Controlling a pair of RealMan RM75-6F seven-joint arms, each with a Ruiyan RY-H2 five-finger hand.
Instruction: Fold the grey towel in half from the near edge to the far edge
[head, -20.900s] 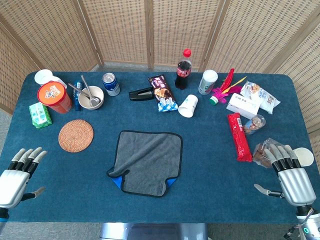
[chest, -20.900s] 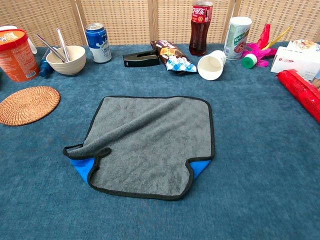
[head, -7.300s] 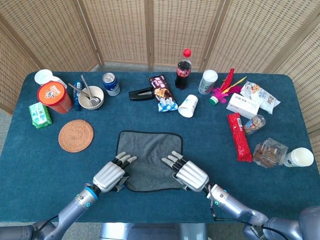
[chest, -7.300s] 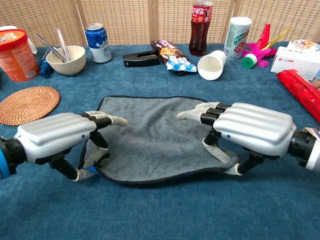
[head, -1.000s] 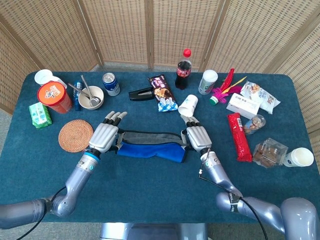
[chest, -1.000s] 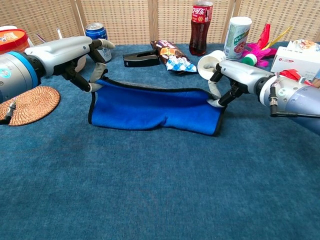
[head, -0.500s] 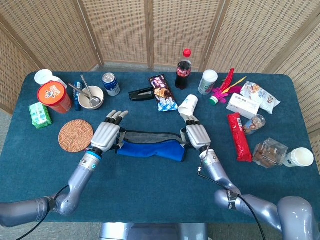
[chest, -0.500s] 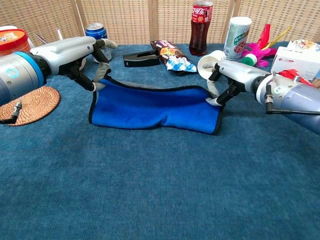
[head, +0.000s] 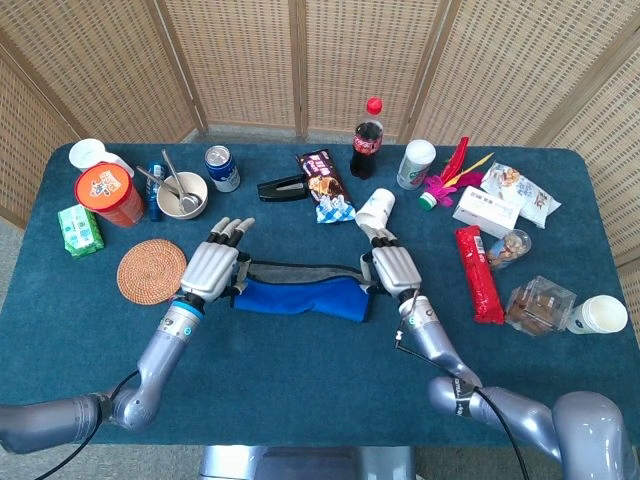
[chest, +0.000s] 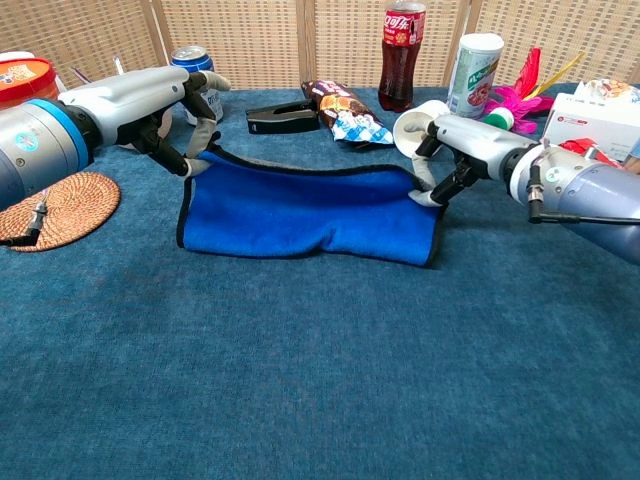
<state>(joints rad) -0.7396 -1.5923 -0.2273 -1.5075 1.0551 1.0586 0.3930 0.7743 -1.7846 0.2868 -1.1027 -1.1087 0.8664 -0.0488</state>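
We read a white Coca-Cola script on the red label of the dark plastic cola bottle (chest: 402, 52); print on the other packs and cans is too small for us.

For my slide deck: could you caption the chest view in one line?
Left hand and right hand each pinch a corner of the towel, blue side showing, mid-fold.

Blue-carpeted table (head: 300, 390) under towel (chest: 310, 212), coaster (head: 151, 271), cluttered snacks.
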